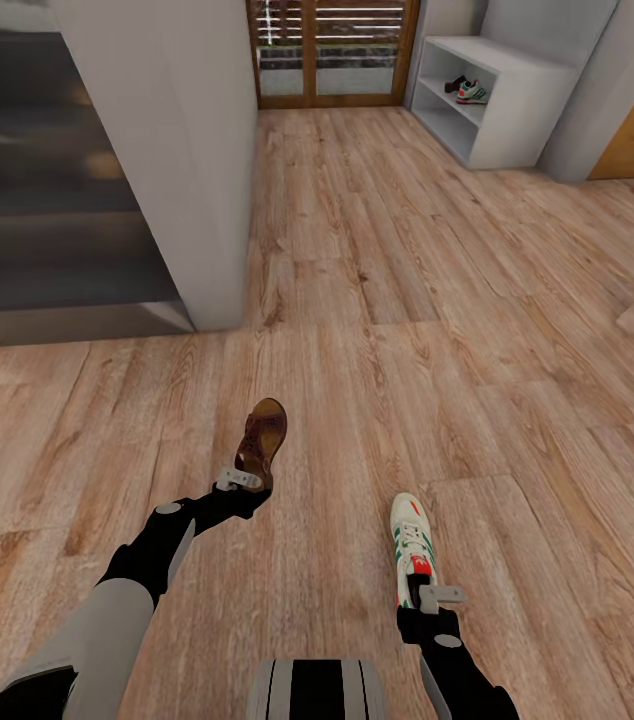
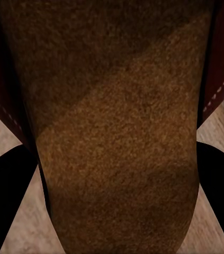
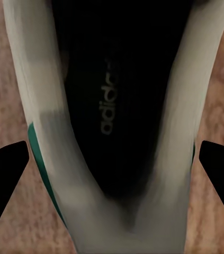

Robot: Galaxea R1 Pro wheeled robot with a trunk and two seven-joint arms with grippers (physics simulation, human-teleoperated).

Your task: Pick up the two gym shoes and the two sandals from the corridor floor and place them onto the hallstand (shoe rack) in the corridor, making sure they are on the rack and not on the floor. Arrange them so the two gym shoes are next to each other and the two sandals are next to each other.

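I hold a sandal (image 1: 263, 440) in my left gripper (image 1: 240, 480) and a gym shoe (image 1: 413, 545) in my right gripper (image 1: 441, 597), jaws clamped at each heel, for carriage to the far-right hallstand (image 1: 517, 110).

A home's entrance corridor: wood-plank floor (image 1: 407, 300), a dark staircase (image 1: 47, 200), a slatted wooden door (image 1: 332, 50), and a white shoe rack (image 1: 517, 110) holding a sneaker (image 1: 472, 92).

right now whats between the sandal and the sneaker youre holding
Only bare wood floor in the head view, between the sandal and the gym shoe.
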